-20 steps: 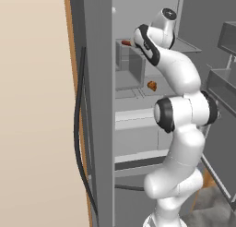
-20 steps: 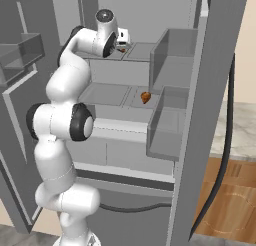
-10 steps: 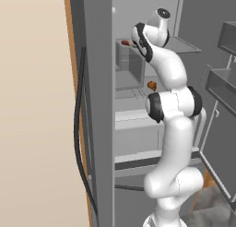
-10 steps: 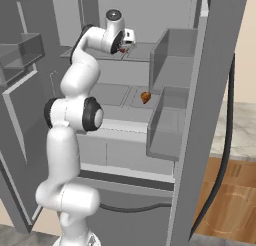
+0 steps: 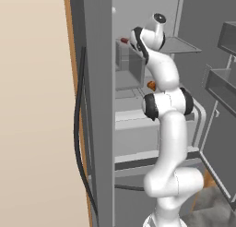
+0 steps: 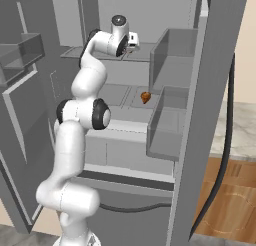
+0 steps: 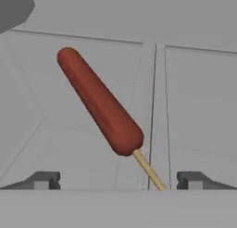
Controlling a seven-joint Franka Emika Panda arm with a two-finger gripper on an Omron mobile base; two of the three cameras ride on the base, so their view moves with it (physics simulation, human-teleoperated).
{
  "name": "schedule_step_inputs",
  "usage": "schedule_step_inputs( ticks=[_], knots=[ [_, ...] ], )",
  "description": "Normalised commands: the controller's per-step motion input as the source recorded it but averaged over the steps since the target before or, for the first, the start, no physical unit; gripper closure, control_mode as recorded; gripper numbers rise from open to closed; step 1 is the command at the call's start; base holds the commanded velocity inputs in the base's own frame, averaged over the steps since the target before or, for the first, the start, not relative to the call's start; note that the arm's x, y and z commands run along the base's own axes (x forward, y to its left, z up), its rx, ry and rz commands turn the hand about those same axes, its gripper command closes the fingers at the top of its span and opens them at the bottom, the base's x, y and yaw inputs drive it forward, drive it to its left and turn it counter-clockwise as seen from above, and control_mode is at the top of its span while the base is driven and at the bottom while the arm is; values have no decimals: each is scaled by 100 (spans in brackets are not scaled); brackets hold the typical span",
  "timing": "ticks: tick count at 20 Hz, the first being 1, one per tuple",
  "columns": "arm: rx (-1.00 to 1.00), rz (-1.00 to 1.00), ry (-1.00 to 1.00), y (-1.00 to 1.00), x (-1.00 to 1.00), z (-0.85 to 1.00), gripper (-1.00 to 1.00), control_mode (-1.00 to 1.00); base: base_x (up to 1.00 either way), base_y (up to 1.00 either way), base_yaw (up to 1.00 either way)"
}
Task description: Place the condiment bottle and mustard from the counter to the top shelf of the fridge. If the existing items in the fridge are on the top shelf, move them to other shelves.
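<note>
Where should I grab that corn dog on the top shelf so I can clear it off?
Take the corn dog across its thick red-brown body, near the middle, not by the thin stick. It lies flat and slanted on the shelf, stick end toward the open gripper, so come from the stick end and probably turn the wrist until the fingers straddle its sides.

Reddish-brown sausage on thin pale wooden stick [image 7: 99, 102]: elongated, rounded at both ends, smooth, intact. Lies flat on top grey fridge shelf [image 7: 194, 106], diagonal in hand view, far end toward upper left, stick end toward lower centre. Stick pokes out from near end, just left of shelf's centre seam. In left base view red tip [image 5: 124, 40] shows at left end of same shelf, near side wall, above small orange-brown food item [image 6: 145, 97] resting on next shelf down.
</note>
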Motion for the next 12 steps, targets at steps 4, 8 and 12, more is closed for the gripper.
schedule_step_inputs(
  ticks=[4,8,12],
  knots=[
    [0,0,-4,-10,41,-17,-100,-100,0,0,0],
    [0,0,-8,-15,22,-26,-100,-100,0,0,0],
    [0,1,-8,-6,9,-36,100,-100,0,0,0]
  ],
)
